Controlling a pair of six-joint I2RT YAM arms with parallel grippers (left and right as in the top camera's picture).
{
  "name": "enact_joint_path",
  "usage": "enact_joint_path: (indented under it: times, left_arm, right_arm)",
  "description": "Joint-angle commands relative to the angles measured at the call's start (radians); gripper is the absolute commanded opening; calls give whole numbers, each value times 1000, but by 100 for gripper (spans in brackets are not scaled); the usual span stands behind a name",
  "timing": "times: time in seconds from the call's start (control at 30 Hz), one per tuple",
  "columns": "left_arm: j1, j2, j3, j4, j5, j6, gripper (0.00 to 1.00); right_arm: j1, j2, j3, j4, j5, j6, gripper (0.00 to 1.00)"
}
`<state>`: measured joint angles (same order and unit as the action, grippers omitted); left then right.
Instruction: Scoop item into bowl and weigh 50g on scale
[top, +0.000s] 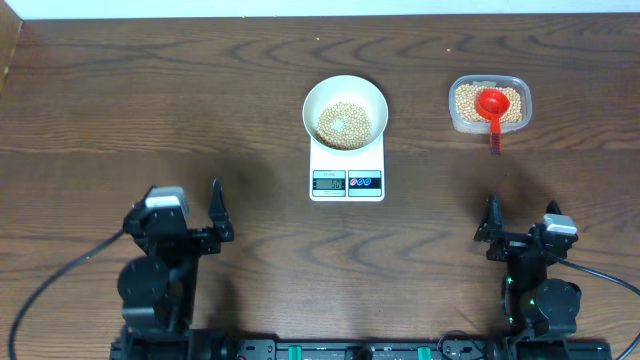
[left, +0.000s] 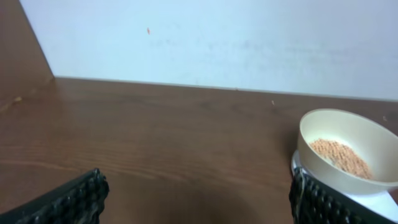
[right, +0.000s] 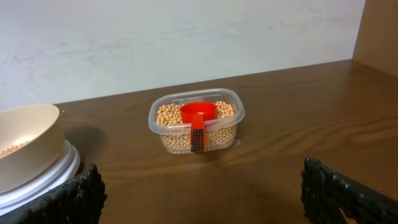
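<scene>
Listing from the left across a dark brown wood-grain table (top: 120, 100), backed by a pale plain wall (left: 217, 37).

Black two-finger left gripper (top: 187, 215). Was raised above the table at the near left edge, well apart from all other entries. Kept ribbed black fingertips (left: 71, 199) spread wide, with only bare wood between them; held nothing.

Small white rectangular digital kitchen scale (top: 330, 160). Stood at table centre, grey LCD display (top: 329, 181) and two round buttons, red and blue (top: 365, 182), facing the near edge. Showed digits too small to read.

Round plain white bowl (top: 312, 100). Rested upright on the scale's far part, overhanging its sides. Held a shallow heap of small round tan-yellow beans (top: 343, 123) in the bottom.

Clear rounded-rectangle plastic tub (top: 455, 112). Stood to the right of the scale, apart from it. Contained more of the same beans, filled well up the walls.

Red plastic scoop (top: 492, 103). Lay with its cup on the beans in the tub, handle crossing the tub's near rim and pointing toward the near edge.

Black two-finger right gripper (top: 522, 235). Was raised above the table at the near right edge, nearer than the tub and well apart from it. Stood with fingers wide apart, clamped on nothing.
</scene>
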<state>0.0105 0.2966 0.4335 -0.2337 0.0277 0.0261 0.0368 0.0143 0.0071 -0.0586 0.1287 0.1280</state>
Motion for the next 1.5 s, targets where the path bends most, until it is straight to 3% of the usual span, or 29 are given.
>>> enact_joint_path:
  times: [0.0, 0.33, 0.6, 1.47]
  left_arm:
    - [23, -92, -105, 51, 5, 11, 96]
    - [69, -297, -339, 157, -24, 21, 95]
    - [72, -295, -424, 160, -29, 21, 95]
    - [72, -292, -430, 161, -35, 22, 95]
  right_arm:
    - [-3, -9, -2, -3, 11, -6, 99]
    - [-3, -9, -2, -3, 11, -6, 99]
    - [-3, -9, -2, -3, 11, -6, 99]
    - [-3, -9, -2, -3, 11, -6, 99]
